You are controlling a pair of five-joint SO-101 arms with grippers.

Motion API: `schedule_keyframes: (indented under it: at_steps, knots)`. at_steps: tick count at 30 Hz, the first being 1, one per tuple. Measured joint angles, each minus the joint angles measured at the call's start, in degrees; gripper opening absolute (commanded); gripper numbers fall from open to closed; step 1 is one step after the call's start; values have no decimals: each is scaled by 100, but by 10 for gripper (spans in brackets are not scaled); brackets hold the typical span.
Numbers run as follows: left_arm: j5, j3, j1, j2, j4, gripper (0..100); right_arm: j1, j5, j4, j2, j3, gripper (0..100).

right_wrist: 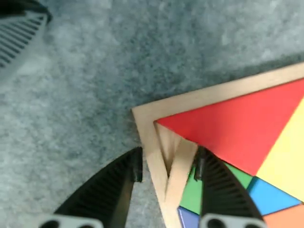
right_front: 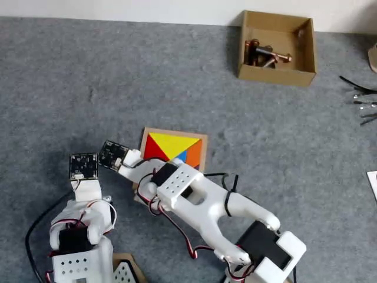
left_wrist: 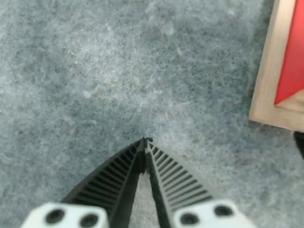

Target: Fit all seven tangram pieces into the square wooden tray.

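illumination: moderate, diffuse and even across the grey surface [right_front: 118,71]. shadows: faint and soft-edged. one lies beneath the right arm [right_front: 206,206] beside the tray [right_front: 199,141], another inside the cardboard box [right_front: 275,73] at far right. the wall strip [right_front: 118,9] along the far edge is the brightest zone.

The right arm [right_front: 206,203] hides the wooden tray's [right_front: 174,131] near half; the cardboard box's [right_front: 274,75] contents are too small to identify.
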Motion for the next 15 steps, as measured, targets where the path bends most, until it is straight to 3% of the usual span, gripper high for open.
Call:
schedule_keyframes:
  at_steps: [15]
  knots:
    - [0, 0, -255, 0, 0, 5, -123, 0, 0, 9, 0, 170]
